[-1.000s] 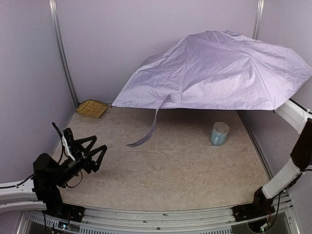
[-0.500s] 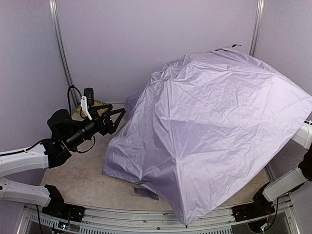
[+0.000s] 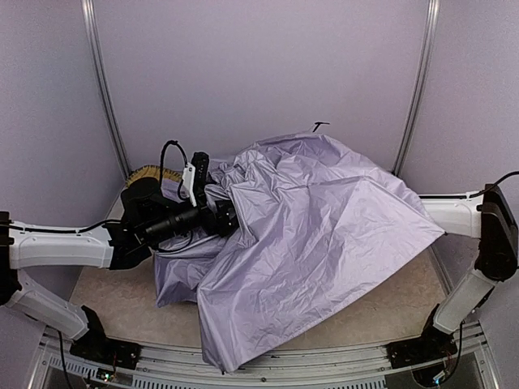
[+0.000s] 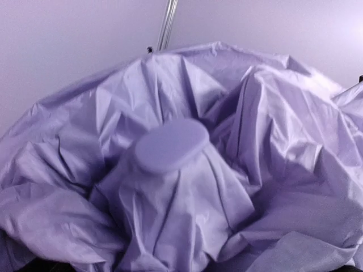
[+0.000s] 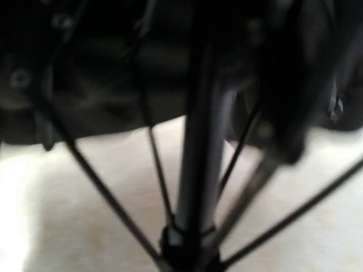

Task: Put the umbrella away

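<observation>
The umbrella (image 3: 324, 219) is held half collapsed above the table, its lavender fabric crumpled in a heap over the middle. My left gripper (image 3: 229, 219) presses into the fabric at the heap's left side; its fingers are buried in the folds. The left wrist view shows crumpled fabric with the umbrella's round top cap (image 4: 170, 144) just ahead. My right arm (image 3: 454, 212) reaches under the canopy from the right, so its gripper is hidden in the top view. The right wrist view shows the black shaft (image 5: 195, 141) and thin ribs (image 5: 102, 187) rising straight from my jaws.
A woven basket (image 3: 146, 172) sits at the back left corner, partly behind my left arm. Bare table (image 3: 389, 308) shows at the front right and front left. Walls close in on three sides. The fabric's front corner hangs over the near edge (image 3: 215, 361).
The canopy has dropped and partly folded, still above the table. My left arm has swung right and pushed its gripper into the fabric. The right arm has lowered under the canopy.
</observation>
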Robot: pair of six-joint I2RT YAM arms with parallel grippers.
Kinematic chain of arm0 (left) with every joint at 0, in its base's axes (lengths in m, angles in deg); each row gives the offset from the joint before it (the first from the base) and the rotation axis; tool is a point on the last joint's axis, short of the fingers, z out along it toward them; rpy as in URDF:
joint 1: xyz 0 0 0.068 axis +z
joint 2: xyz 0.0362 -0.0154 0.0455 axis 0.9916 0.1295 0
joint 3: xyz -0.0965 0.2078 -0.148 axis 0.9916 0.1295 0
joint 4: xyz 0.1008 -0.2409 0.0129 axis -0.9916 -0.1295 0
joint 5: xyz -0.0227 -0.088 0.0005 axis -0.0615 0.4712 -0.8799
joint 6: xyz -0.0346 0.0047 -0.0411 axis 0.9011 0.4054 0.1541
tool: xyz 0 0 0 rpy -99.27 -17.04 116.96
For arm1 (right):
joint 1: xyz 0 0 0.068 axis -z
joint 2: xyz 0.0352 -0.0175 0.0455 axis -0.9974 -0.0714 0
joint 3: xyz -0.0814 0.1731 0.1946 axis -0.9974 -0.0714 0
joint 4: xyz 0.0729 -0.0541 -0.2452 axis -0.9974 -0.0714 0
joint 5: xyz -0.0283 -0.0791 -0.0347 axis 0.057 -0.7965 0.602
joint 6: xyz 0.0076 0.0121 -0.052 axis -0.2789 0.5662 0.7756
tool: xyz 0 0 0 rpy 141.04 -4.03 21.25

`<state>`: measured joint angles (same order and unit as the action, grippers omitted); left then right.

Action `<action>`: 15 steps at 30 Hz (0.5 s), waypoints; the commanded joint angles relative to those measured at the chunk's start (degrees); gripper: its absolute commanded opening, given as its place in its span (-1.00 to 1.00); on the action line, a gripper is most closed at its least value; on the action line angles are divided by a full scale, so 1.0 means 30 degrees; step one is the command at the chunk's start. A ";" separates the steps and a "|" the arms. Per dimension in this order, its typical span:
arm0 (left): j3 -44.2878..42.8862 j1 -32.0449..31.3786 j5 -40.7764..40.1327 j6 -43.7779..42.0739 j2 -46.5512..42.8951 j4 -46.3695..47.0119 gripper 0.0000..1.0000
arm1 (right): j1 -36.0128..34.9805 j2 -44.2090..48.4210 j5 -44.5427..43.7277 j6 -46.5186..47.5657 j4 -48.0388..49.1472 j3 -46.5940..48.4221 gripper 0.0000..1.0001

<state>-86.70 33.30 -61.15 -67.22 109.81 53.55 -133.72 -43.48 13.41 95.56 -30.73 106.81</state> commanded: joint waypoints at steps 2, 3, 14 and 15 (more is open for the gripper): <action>-0.0237 -0.0074 0.0199 -0.0266 -0.0548 0.2636 0.97 | -0.2433 -0.0928 0.5108 0.1308 0.1316 0.0962 -0.71; -0.0170 0.0012 0.0090 -0.0221 -0.0564 0.2710 0.95 | -0.2501 -0.1001 0.5209 0.1598 0.1391 0.0978 -0.67; 0.0676 0.0869 0.0858 0.1023 -0.0383 0.1467 -0.24 | -0.2643 -0.0862 0.4180 0.2921 0.1392 0.0748 -0.03; 0.0765 0.0950 0.0857 0.0988 -0.0642 0.1473 -0.34 | -0.2623 -0.0715 0.3771 0.2975 0.1356 0.0446 0.04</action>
<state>-86.08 35.14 -57.91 -63.41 109.46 56.94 -139.73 -47.39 22.10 101.42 -30.83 107.80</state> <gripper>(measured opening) 0.461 0.470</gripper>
